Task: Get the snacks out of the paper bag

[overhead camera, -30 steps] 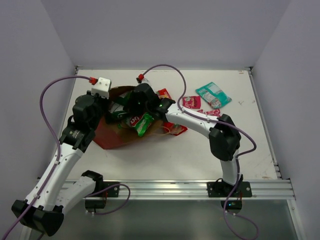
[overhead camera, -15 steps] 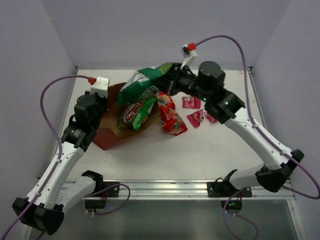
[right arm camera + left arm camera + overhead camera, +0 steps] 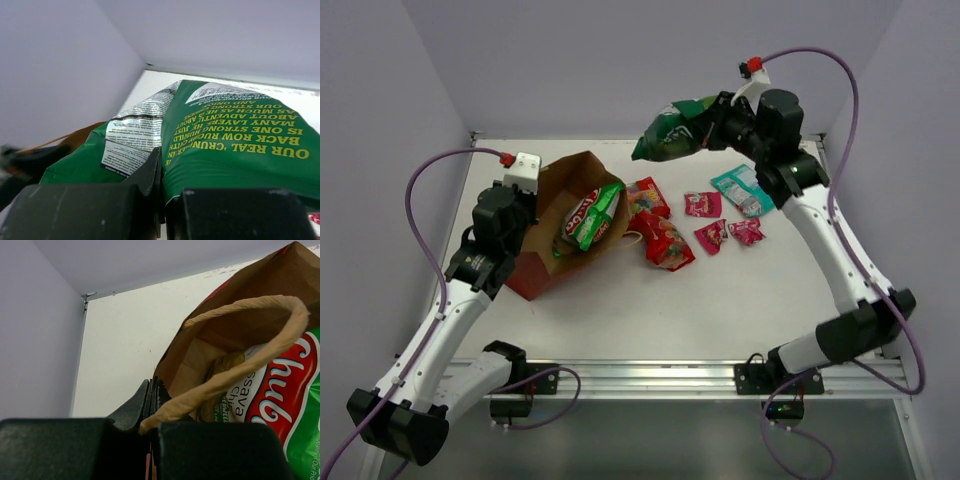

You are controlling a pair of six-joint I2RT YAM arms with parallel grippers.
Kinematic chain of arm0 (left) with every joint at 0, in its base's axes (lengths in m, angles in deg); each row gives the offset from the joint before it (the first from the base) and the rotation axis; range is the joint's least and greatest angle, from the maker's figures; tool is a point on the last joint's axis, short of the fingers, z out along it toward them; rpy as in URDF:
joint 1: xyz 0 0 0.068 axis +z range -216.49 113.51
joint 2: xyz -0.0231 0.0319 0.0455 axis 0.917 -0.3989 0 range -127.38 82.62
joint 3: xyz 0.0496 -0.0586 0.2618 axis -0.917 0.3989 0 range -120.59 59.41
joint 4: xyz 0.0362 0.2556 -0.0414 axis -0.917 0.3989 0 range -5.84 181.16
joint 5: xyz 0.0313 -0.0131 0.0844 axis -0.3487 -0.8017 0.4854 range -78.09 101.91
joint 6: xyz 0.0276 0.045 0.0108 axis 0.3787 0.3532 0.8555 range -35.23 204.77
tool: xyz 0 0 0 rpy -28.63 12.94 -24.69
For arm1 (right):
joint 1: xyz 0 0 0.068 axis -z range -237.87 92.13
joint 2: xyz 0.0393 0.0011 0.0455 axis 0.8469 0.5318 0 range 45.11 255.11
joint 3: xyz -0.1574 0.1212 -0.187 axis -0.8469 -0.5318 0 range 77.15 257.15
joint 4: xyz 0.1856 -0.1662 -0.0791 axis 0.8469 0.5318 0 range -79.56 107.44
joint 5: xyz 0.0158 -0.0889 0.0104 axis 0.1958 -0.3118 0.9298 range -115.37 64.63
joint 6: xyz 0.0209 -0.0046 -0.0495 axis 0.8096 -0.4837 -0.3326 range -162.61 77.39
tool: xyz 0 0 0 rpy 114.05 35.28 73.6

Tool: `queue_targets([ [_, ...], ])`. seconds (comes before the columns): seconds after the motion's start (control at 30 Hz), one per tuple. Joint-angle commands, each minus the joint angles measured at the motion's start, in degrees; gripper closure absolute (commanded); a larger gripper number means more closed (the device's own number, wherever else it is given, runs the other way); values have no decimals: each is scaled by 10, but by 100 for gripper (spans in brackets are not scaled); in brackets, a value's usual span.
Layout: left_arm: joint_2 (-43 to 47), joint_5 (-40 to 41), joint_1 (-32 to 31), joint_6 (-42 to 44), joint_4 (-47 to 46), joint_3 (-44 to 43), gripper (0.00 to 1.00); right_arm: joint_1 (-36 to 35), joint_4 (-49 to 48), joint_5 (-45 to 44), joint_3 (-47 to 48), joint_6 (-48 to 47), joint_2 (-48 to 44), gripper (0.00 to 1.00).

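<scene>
In the top view the left gripper's tips were hidden under its own wrist. The left wrist view showed the left gripper [image 3: 151, 396] pressed together on the near edge of the paper bag [image 3: 235, 300], with the looped handle [image 3: 250, 357] arching across in front. The paper bag's inside was mostly blocked by a chip bag [image 3: 282, 400], which the frame edge cut off. Whether more packets sat behind it could not be told.

The right gripper [image 3: 161, 172] was clamped on a fold of a green packet [image 3: 235, 135]. Only the back of this packet showed, with yellow lettering upside down and a white printed panel, and its lower edge was cut off. From above, that green packet [image 3: 670, 130] hung in the air off the right gripper's tips, over the far edge of the desk [image 3: 720, 300], well apart from the paper bag.

The paper bag [image 3: 545, 255] lay tipped on the left of the desk, brown mouth open toward the right and red base toward the left arm. The chip bag [image 3: 592, 215], green with a red logo, stuck out of the mouth. Just right of the mouth lay two red packets [image 3: 665, 242]. Farther right were three small pink packets [image 3: 702, 204] and a teal packet [image 3: 740, 190].
</scene>
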Motion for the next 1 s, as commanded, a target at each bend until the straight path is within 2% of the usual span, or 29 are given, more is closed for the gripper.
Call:
queue_targets([
  [0.0, 9, -13, 2, -9, -17, -12, 100, 47, -63, 22, 42, -6, 119, 100],
  [0.07, 10, -17, 2, -10, -15, -10, 100, 65, -92, 37, 69, -1, 170, 100],
  [0.2, 13, -19, 2, -7, -14, -8, 100, 82, -100, 46, 191, -13, 329, 100],
  [0.27, 14, -24, 2, -7, -12, -8, 100, 89, -100, 48, 230, -21, 371, 98],
  [0.3, 14, -26, 2, -7, -13, -8, 100, 93, -101, 48, 235, -21, 387, 92],
  [0.33, 14, -27, 2, -6, -12, -8, 100, 98, -104, 43, 236, -23, 409, 78],
  [0.37, 14, -31, 2, -5, -12, -8, 100, 101, -104, 36, 230, -23, 417, 68],
  [0.4, 14, -32, 2, -5, -11, -9, 100, 107, -103, 27, 220, -20, 422, 46],
  [0.43, 14, -38, 2, -5, -11, -10, 100, 112, -95, 15, 211, -15, 424, 35],
  [0.5, 15, -43, 2, -7, -11, -11, 100, 128, -83, 5, 174, 1, 414, 16],
  [0.63, 17, -55, 2, -9, -10, -14, 100, 136, -18, -62, 106, -5, 339, 4],
  [0.7, 17, -57, 2, -8, -9, -15, 100, 135, 7, -104, 84, -8, 277, 1],
  [0.8, 14, -55, 2, -8, -6, -19, 100, 131, 38, -106, 54, -6, 182, 1],
  [0.97, 10, -63, 2, -12, -6, -21, 100, 36, 66, -114, 2, -16, 61, 1],
])
